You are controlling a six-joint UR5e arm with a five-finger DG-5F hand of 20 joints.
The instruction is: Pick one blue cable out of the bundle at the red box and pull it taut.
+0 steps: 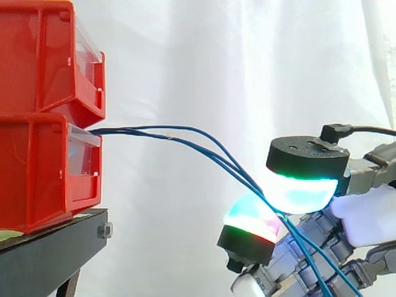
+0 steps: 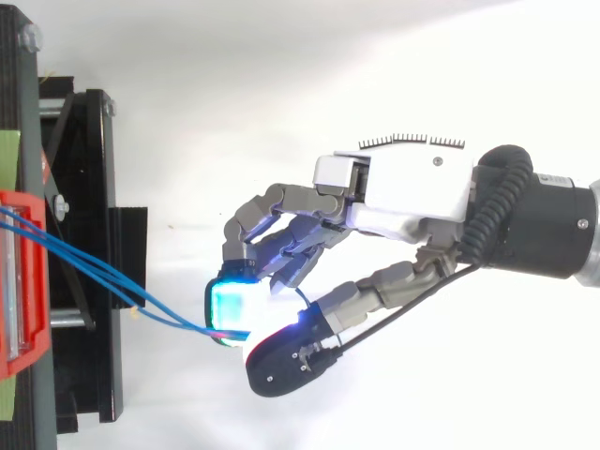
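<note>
Hand: white-and-grey robot hand (image 2: 403, 187), lower right, pinching thin blue cables (image 1: 133, 130).
Cables: slack, running from the red plastic box (image 1: 37, 167), left.
Risk: several strands look pinched, so pulling may tighten all.

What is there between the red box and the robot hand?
Only the blue cables: they run from the red box in a downward curve to the hand, which pinches them. The side view shows this.

- Several thin blue cables (image 1: 133, 130) are leaving the front of the lower red box (image 1: 37, 173), running level, then sloping down rightward in a slight curve.
- Their far stretch is passing between the fingers (image 1: 303, 192).
</note>
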